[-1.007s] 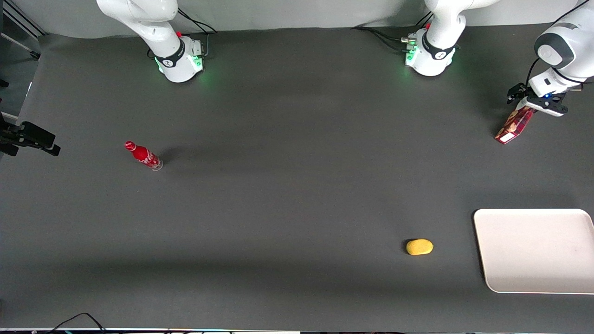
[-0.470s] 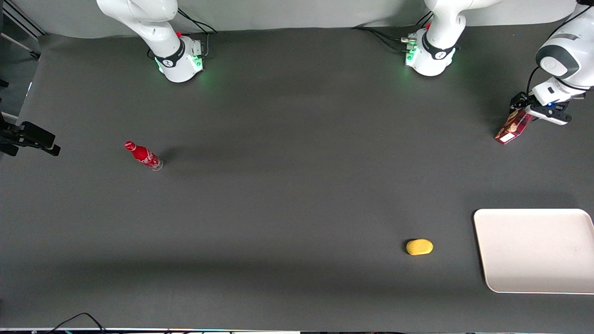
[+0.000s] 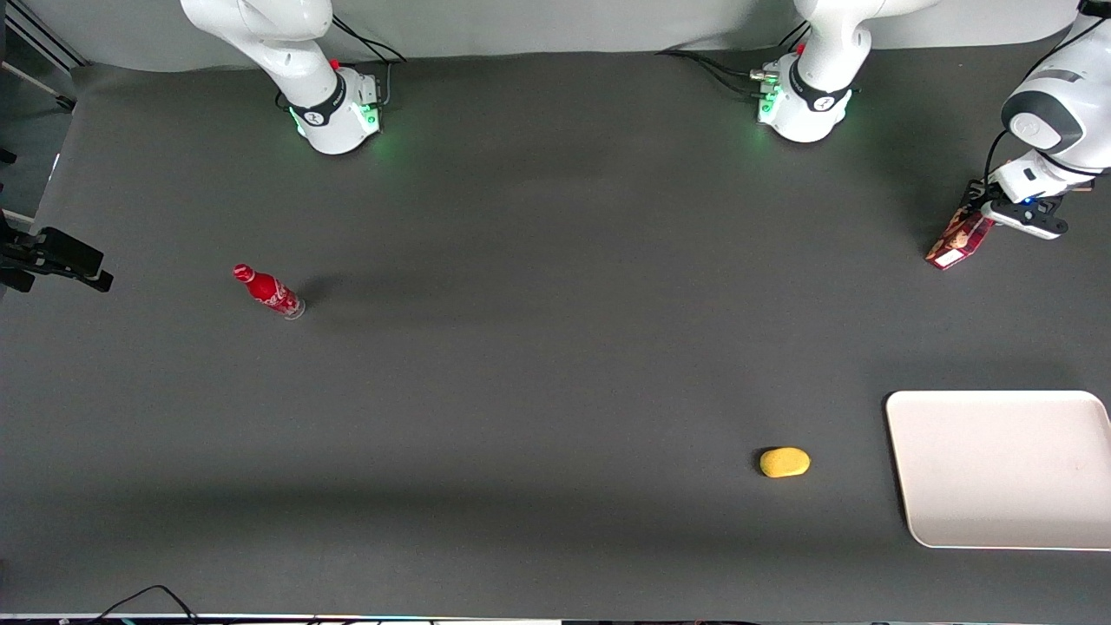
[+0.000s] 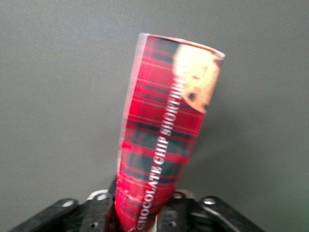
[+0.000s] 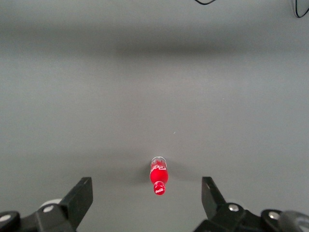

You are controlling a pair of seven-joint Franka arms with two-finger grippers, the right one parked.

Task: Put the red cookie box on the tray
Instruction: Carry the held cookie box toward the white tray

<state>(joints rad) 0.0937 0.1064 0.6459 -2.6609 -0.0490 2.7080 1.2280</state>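
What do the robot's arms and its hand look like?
The working arm is glossy white with dark grey joint caps. Its round white base glows green, with black cables plugged in. Its hand, over the table's working-arm end, is black, with a small blue light.

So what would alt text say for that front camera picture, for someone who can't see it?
At the working arm's end of a dark table, the gripper is shut on the red cookie box, farther from the camera than the white tray. A yellow lump lies beside the tray, and a red bottle stands toward the parked arm's end.
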